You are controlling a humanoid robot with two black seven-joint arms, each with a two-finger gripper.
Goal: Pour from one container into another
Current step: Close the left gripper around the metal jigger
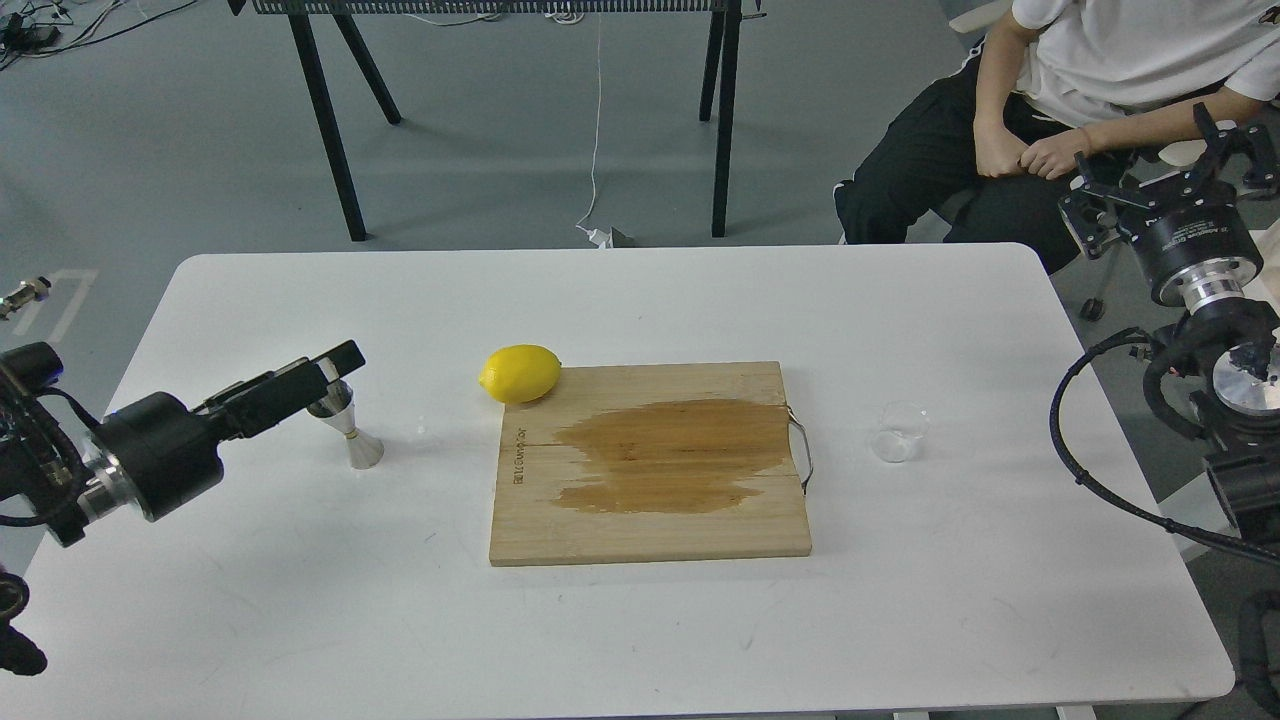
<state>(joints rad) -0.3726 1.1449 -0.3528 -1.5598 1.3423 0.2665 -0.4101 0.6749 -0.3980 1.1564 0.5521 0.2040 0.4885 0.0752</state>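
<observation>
The steel hourglass jigger (350, 432) stands upright on the white table (640, 300), left of the board. My left gripper (335, 364) reaches in from the left, well higher than the jigger and partly covering its rim in my view; its fingers look apart, and I cannot tell whether they touch the jigger. The small clear glass cup (898, 432) stands upright right of the board, apart from both grippers. My right gripper (1165, 172) hangs open and empty beyond the table's right edge, well above and behind the cup.
A wooden cutting board (650, 520) with a dark wet stain and a metal handle lies mid-table. A lemon (520, 372) rests at its far left corner. A seated person (1100, 70) is behind the right gripper.
</observation>
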